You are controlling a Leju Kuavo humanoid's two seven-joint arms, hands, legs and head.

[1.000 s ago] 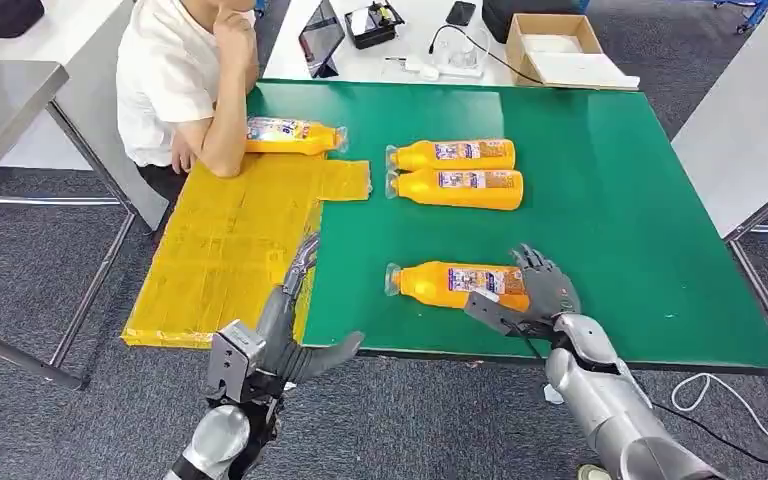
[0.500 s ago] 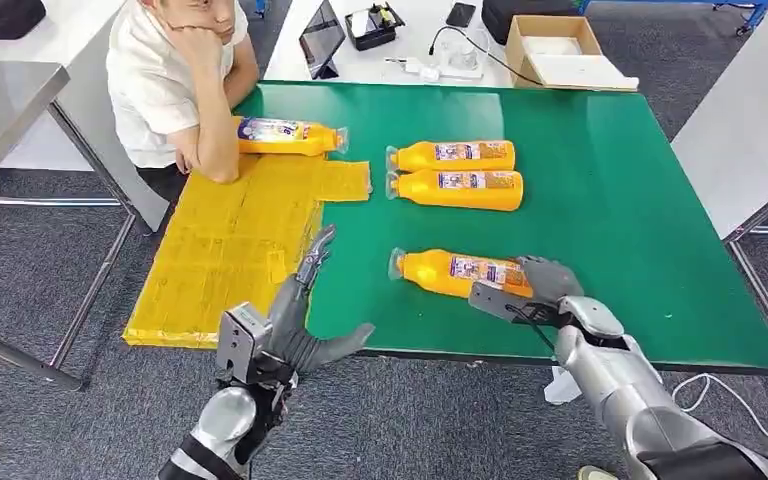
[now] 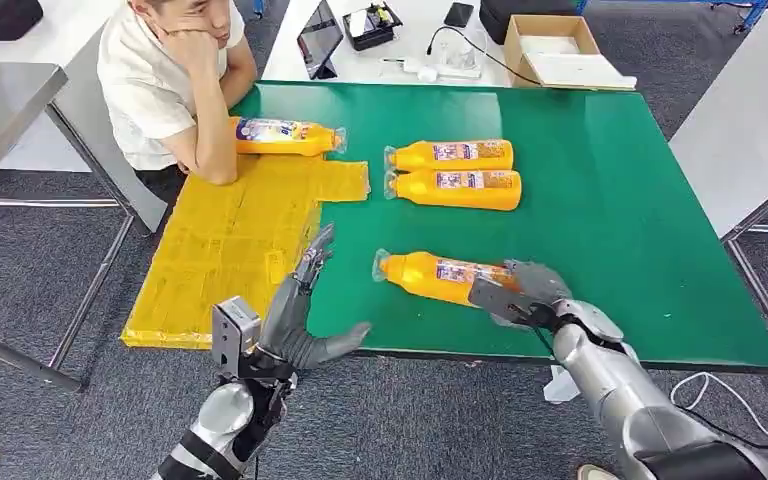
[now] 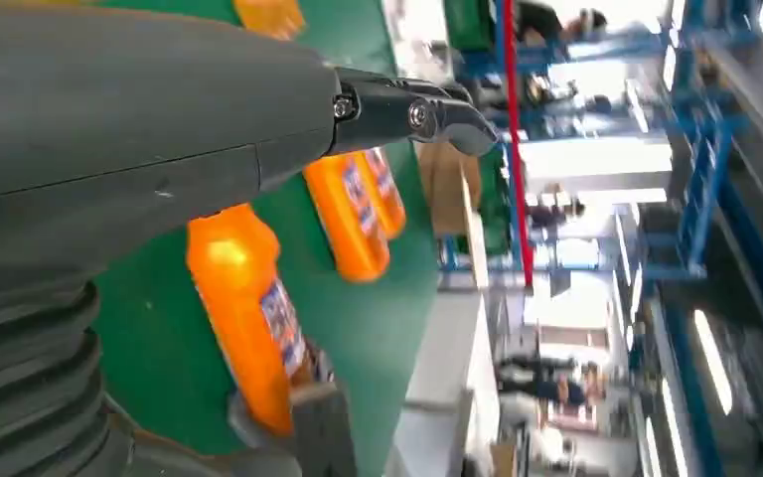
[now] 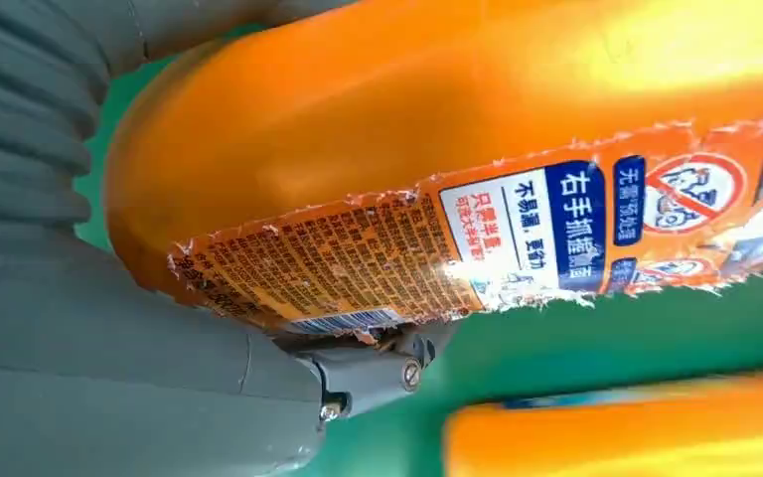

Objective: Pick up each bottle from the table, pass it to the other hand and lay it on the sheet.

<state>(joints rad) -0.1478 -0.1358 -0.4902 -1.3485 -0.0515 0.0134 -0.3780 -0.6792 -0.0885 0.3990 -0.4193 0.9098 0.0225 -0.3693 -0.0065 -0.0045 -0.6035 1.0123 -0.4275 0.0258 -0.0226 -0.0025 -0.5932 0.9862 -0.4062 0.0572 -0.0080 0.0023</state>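
Head view, stock count: 1 bottle (image 3: 282,135) lies at the far edge of the yellow sheet (image 3: 222,245). 2 bottles (image 3: 452,173) wait on the green tabletop (image 3: 610,200). Right hand (image 3: 522,292) fingers wrap a 4th bottle (image 3: 430,276); left hand (image 3: 298,310) fingers spread, empty. Handover pending.

The head view looks steeply down over the counter (image 3: 610,200); both wrist views sit close, sharing the held bottle (image 3: 440,277), somewhat blurred.

Silver jointed arms end in grey hands: left hand (image 3: 295,318), right hand (image 3: 525,292) (dark fingers, ribbed cover).
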